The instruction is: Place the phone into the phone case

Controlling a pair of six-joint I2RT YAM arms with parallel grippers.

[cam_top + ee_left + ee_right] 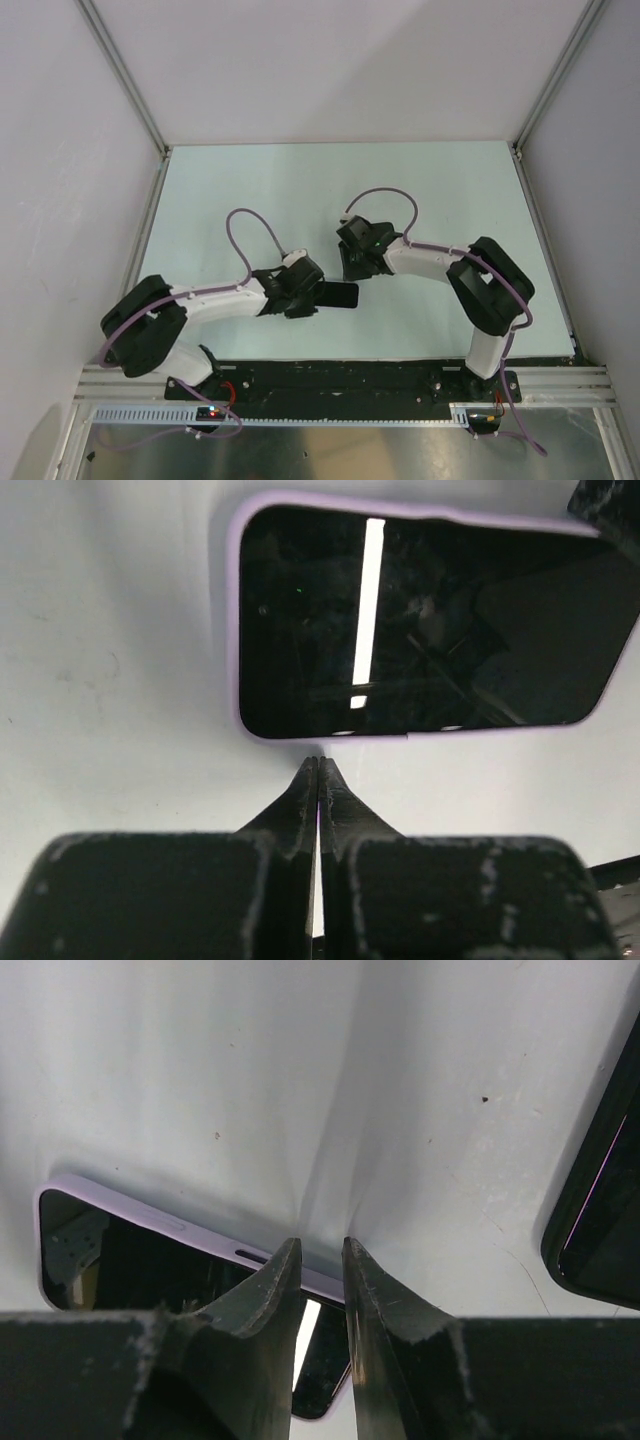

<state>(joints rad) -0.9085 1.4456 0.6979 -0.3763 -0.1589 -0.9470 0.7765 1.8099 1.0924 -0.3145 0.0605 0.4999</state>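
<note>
Phone point(420, 620) is screen up inside the lilac phone case point(237, 630), with the rim showing around every visible side. It lies flat on the table point(250, 180), nearer the near edge and about midway between the left and right edges. Left hand point(318, 770) has its fingers pressed together, tips just beside the case's long edge and holding nothing. Right hand point(320, 1246) is at the opposite long edge, fingers a narrow slit apart with nothing between them. There's a dark glossy object point(600, 1190) at the frame's right edge, can't tell what.
</note>
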